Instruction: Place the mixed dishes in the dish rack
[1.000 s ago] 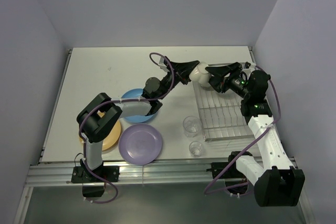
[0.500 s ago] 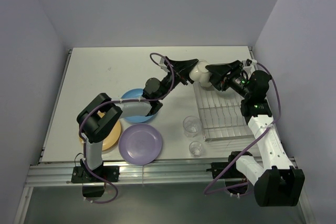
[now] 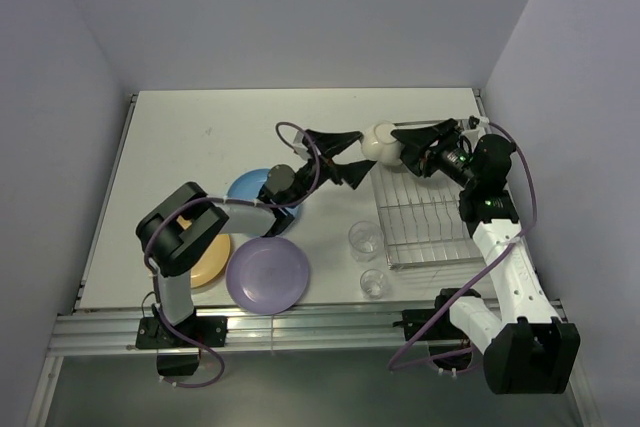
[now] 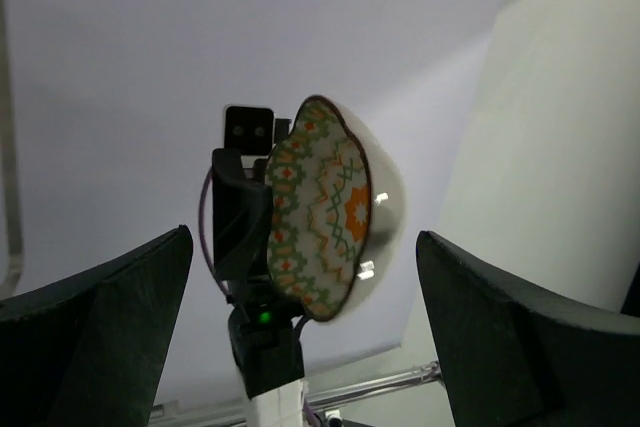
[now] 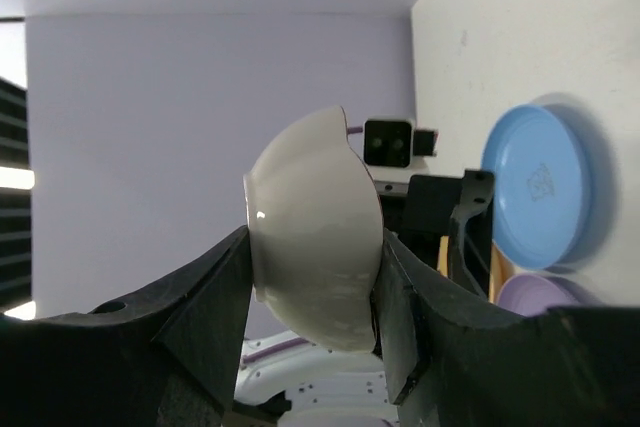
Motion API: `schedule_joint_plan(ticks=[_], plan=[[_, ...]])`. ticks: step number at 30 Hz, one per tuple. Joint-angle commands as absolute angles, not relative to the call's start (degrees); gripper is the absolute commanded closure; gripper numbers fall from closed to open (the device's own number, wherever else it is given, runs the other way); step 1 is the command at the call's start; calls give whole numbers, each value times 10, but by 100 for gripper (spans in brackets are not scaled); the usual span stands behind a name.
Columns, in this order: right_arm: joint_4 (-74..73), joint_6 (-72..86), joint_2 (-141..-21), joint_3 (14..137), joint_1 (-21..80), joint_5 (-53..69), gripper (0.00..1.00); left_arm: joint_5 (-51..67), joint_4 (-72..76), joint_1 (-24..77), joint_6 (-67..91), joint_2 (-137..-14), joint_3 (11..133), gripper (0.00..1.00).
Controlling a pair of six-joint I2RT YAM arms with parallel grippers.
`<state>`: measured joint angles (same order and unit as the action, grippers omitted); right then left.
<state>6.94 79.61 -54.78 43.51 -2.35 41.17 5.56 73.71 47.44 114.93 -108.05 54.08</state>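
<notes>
The small floral patterned bowl point(image 3: 380, 141) hangs tilted on its side above the far left corner of the dish rack point(image 3: 428, 215). My right gripper point(image 3: 396, 147) is shut on it, one finger on each side of its white outer wall point(image 5: 315, 237). Its patterned inside point(image 4: 325, 209) faces my left gripper point(image 3: 361, 153), which is open and apart from the bowl, just to its left. On the table lie the blue plate point(image 3: 249, 187), the purple plate point(image 3: 268, 274) and the orange-yellow plate point(image 3: 211, 260). Two clear glasses point(image 3: 365, 240) point(image 3: 374, 283) stand left of the rack's near end.
The rack's wire grid and upright prongs lie below the right arm, close to the table's right edge point(image 3: 487, 127). The left arm stretches over the blue plate. A grey wall point(image 3: 300, 17) rises behind the table's far edge.
My left gripper has opened, let go of the bowl and drawn back to the left. The right gripper keeps its hold on the bowl, which stays roughly where it was.
</notes>
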Motion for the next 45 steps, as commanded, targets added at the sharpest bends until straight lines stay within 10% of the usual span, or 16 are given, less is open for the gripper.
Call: schedule_joint_plan(ticks=[1, 11, 23, 45], plan=[[13, 739, -534, 472, -38, 388, 100, 94, 977, 447, 1303, -1005, 477, 1], [-140, 628, -547, 500, -53, 320, 100, 247, 816, 326, 1179, -836, 358, 1], [-217, 500, -611, 523, -72, 250, 100, 397, 48, 306, 682, -748, 605, 5], [-72, 403, -794, 479, -72, 300, 100, 383, -196, 322, 525, -794, 679, 12]])
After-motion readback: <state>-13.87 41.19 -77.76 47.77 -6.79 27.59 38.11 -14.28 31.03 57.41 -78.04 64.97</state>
